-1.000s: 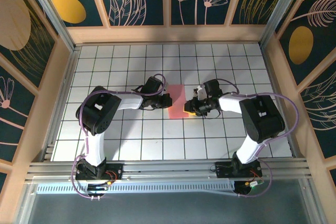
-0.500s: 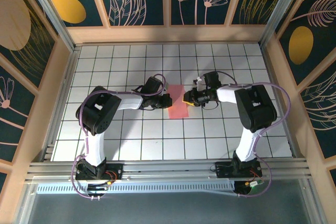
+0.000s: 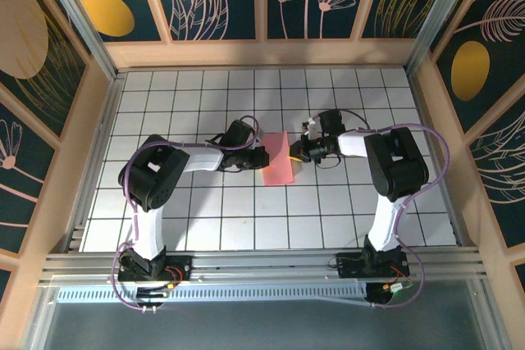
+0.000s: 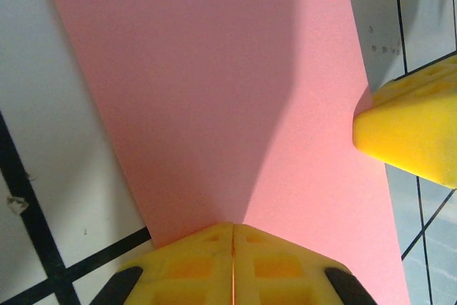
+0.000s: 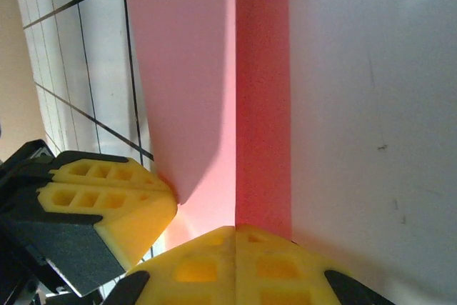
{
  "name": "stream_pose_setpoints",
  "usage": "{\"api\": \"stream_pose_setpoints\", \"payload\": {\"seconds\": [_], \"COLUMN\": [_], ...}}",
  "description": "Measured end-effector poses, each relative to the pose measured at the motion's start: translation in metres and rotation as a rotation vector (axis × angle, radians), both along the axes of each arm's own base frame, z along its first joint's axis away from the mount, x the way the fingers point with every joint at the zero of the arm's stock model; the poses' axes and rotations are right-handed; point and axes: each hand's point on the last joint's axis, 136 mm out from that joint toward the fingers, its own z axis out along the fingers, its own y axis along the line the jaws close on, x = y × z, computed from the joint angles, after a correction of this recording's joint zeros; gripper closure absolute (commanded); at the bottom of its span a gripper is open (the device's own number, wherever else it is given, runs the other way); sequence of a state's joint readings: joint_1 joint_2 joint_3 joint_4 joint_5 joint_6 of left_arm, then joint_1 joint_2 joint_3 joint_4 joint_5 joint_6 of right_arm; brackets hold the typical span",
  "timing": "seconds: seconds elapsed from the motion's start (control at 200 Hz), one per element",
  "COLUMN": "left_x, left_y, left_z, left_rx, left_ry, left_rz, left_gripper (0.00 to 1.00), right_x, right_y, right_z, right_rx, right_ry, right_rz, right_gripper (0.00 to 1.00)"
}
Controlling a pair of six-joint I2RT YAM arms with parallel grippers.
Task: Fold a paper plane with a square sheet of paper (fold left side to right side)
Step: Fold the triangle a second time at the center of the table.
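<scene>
Paper, folded narrow, lies on the counter; left gripper and right gripper both have fingers closed, the left pressing on top of it, the right at one edge.

The top external camera looked steeply down from above and behind the arm bases, taking in the whole gridded tabletop from afar. Each wrist camera sat very close to the surface, looking out past its own hand, the left hand or the right hand, at the bottom of its frame. All three views shared the square sheet of paper, and each wrist view caught the opposite hand.
</scene>
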State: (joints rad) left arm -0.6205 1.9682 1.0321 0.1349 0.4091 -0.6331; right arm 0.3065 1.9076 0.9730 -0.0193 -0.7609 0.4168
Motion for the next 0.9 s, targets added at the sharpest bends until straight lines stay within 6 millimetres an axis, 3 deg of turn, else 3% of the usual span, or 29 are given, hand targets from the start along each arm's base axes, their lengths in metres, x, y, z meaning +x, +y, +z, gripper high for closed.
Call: {"api": "stream_pose_setpoints", "payload": {"seconds": [0.13, 0.24, 0.375, 0.475, 0.646, 0.801, 0.901], "left_x": [-0.001, -0.006, -0.013, -0.019, -0.050, -0.088, -0.097], "left_y": [0.002, 0.013, 0.028, 0.028, -0.002, -0.031, -0.054], "left_z": [0.005, 0.015, 0.042, 0.064, 0.090, 0.086, 0.083], "left_rx": [0.002, 0.018, 0.030, 0.039, 0.066, 0.159, 0.239], "left_ry": [-0.014, -0.050, -0.143, -0.233, -0.380, -0.446, -0.491], "left_rz": [0.005, 0.024, 0.044, 0.029, -0.077, -0.206, -0.270], "left_gripper": [0.73, 0.68, 0.66, 0.63, 0.53, 0.46, 0.42], "right_x": [-0.001, -0.002, -0.002, -0.004, -0.007, -0.008, -0.009], "right_y": [0.000, -0.002, -0.005, -0.004, -0.003, -0.003, -0.003], "right_z": [-0.001, -0.001, 0.004, 0.009, 0.011, 0.011, 0.010], "right_rx": [0.001, 0.005, 0.017, 0.028, 0.039, 0.042, 0.041], "right_ry": [0.005, 0.016, 0.021, 0.026, 0.047, 0.059, 0.063], "right_rz": [-0.003, -0.008, -0.014, -0.011, -0.007, -0.013, -0.013], "right_gripper": [1.00, 1.00, 1.00, 1.00, 1.00, 1.00, 1.00]}}
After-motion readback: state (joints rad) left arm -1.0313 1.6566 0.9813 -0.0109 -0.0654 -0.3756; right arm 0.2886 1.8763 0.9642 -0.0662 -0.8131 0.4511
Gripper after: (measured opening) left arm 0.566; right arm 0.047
